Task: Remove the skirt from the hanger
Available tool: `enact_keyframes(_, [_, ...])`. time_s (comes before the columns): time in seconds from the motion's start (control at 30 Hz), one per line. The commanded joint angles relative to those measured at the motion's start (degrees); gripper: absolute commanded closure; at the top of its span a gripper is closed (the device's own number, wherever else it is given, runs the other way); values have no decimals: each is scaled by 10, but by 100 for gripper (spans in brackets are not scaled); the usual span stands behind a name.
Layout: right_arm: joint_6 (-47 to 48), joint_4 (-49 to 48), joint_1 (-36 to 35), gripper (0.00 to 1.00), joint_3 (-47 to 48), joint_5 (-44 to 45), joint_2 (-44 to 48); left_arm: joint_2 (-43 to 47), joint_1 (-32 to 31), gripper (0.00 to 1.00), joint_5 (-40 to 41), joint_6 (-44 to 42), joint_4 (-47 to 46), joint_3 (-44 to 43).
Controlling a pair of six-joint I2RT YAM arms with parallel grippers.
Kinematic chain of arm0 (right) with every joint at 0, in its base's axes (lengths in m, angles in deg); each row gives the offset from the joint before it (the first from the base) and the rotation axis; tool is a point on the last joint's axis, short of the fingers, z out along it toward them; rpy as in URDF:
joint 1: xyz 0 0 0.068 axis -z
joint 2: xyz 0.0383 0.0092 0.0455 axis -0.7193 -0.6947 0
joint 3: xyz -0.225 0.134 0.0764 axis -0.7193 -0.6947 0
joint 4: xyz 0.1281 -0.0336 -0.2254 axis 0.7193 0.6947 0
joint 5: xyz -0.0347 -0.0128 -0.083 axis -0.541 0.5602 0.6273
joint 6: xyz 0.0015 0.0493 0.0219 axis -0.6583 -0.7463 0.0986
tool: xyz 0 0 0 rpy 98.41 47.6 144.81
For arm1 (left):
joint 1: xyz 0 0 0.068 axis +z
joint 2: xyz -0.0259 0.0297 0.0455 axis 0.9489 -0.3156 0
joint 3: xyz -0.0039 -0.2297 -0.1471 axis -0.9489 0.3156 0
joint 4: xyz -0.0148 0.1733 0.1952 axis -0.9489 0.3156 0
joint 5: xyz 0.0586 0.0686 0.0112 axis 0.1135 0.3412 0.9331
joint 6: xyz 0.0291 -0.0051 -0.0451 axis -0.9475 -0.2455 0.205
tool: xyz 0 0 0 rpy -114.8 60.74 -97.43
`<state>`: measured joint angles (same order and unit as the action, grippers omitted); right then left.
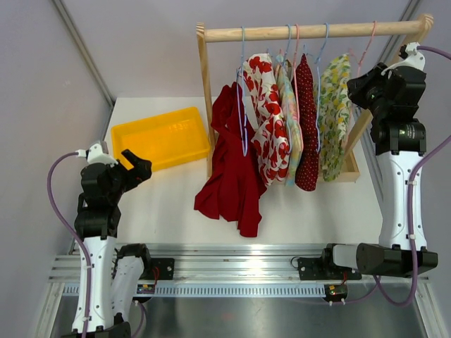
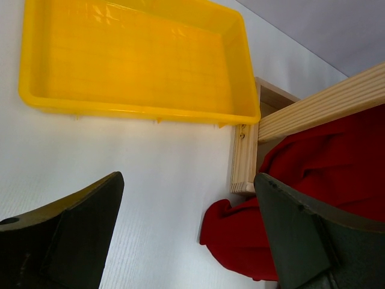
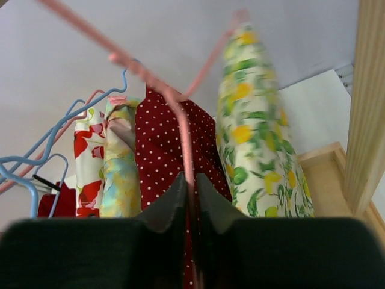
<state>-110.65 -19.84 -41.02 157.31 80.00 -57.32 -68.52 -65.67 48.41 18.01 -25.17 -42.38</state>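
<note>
Saw left pincer (image 2: pixel 186 235) nearest, spread wide, gripping nothing, high over the bench (image 2: pixel 150 168) beside the yellow tray (image 2: pixel 138 111). Next out, spotted a plain red garment (image 1: pixel 232 176) hanging low, hem slumped onto the bench by the wooden post (image 2: pixel 243 162). Further back, counted five garments along the wooden rail (image 1: pixel 310 32). Took the skirt (image 1: pixel 306 127) to be the red polka-dot piece, hung between a pale floral one (image 1: pixel 290 127) and the yellow-green floral one (image 1: pixel 335 113); could not confirm from cut alone. Found right pincer (image 3: pixel 190 183) farthest, up at the rail's right end, pressed together on a pink hanger wire (image 3: pixel 180 132) just in front of that skirt.

Handling, judged: light, limp cloth, no stiffness, likely to snag on wire. Favoured taking fabric at the waistband close under the hanger, with the wire kept pinned.

Views: caught the pinch on wire only from right wrist, hidden behind the arm from top. Got hem-on-bench contact clearest from left wrist. Got garment order along the rail from top and right wrist.
</note>
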Motion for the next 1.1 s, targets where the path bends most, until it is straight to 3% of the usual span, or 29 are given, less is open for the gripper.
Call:
enact_keyframes(0.0, [2,-6,-2,96,9,-13,-5,-11,-2,6,-35,-7,-40,-11])
enact_keyframes(0.03, [0,-4,-2,100,17,-14,-9,-16,-2,6,-40,-8,-43,-24])
enact_keyframes(0.2, [-2,14,-2,100,63,-14,-8,-58,-47,1,-28,-32,-55,-133])
enact_keyframes(0.43, [-5,70,-2,100,191,-6,-6,-188,-259,1,48,-88,-37,-381])
enact_keyframes(0.57, [-2,90,-2,100,191,-11,29,-267,-355,1,36,-103,-24,-496])
enact_keyframes(0.73, [1,123,-2,100,150,-16,92,-380,-556,1,67,-170,37,-653])
enact_keyframes(0.77, [-1,136,-2,100,146,-19,102,-406,-586,1,105,-179,40,-668])
enact_keyframes(0.9, [-18,147,-2,100,99,-67,166,-476,-707,1,123,-210,41,-708])
enact_keyframes(1.07, [-31,176,-2,100,74,-91,225,-537,-783,1,139,-226,24,-708])
